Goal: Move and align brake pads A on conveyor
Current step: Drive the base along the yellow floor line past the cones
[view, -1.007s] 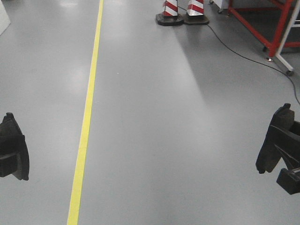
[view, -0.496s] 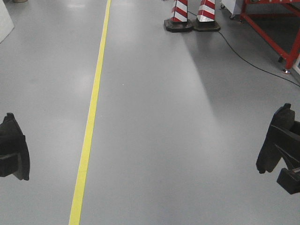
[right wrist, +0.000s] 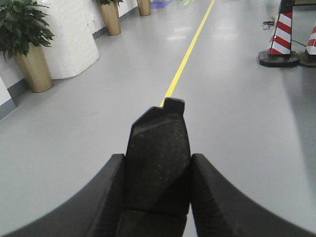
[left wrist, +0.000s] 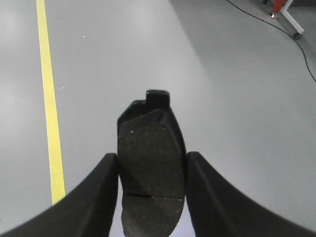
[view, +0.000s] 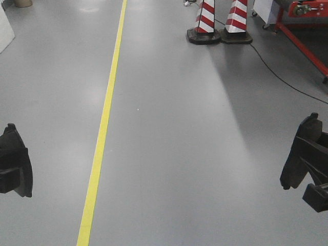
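Dark brake pads (left wrist: 150,168) (right wrist: 158,158) sit clamped in left gripper (left wrist: 150,190) and right gripper (right wrist: 157,190).

factory floor | yellow floor line (view: 105,120) | striped cones (view: 205,23)

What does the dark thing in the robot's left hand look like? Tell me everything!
It is a brake pad, flat, dark grey and rough like gritty sandpaper, with a thin groove across it near the bottom. Behind it sits a darker backing plate with a small square tab poking out at the top. The left hand squeezes it between two black fingers, one on each side. It touches nothing else and hangs above the grey floor.
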### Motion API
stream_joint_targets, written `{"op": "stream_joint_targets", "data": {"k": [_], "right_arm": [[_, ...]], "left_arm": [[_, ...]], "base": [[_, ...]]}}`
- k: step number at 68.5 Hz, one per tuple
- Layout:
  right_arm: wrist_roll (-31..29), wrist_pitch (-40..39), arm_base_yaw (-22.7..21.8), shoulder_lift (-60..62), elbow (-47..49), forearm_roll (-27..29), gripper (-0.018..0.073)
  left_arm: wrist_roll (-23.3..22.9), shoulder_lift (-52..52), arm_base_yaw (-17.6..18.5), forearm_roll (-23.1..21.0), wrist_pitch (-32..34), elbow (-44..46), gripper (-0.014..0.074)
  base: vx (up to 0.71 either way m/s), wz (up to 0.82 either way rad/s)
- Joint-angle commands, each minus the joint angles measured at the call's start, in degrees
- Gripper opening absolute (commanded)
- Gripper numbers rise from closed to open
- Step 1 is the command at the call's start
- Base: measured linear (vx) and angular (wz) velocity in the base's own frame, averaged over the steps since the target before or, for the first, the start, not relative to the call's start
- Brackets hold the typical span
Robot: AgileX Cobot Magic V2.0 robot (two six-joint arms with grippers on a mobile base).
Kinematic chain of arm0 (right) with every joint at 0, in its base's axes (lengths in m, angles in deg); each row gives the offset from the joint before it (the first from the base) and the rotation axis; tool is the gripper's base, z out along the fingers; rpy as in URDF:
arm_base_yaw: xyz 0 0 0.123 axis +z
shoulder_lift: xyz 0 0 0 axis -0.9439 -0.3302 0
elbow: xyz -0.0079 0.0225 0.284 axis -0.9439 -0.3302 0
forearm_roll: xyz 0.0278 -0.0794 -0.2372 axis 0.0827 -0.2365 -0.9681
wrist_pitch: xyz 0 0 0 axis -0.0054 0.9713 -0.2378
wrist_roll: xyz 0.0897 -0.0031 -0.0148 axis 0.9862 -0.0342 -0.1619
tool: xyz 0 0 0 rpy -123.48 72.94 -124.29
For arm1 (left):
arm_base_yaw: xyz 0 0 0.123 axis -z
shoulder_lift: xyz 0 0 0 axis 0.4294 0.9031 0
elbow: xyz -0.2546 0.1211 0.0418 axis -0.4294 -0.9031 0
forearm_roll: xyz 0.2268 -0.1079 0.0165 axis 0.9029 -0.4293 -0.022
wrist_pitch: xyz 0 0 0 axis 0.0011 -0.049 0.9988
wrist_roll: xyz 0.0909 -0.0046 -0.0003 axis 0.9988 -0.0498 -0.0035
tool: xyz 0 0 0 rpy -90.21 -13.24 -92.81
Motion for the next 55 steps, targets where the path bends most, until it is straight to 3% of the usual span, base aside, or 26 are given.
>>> {"op": "stream_joint_targets", "data": {"k": [1, 55], "right_arm": [[-0.35, -5.62, -0.16, 0.06, 1.79, -0.77, 0.0024], [-0.35, -5.62, -0.16, 0.06, 1.79, -0.77, 0.0024]], "left_arm": [[-0.46, -0.21, 0.25, 0.84, 4.46, 1.55, 0.0056], [-0.46, -0.21, 0.25, 0.84, 4.40, 1.55, 0.0056]], "base": [[0.52, 0.05], [0.54, 0.03]]}}
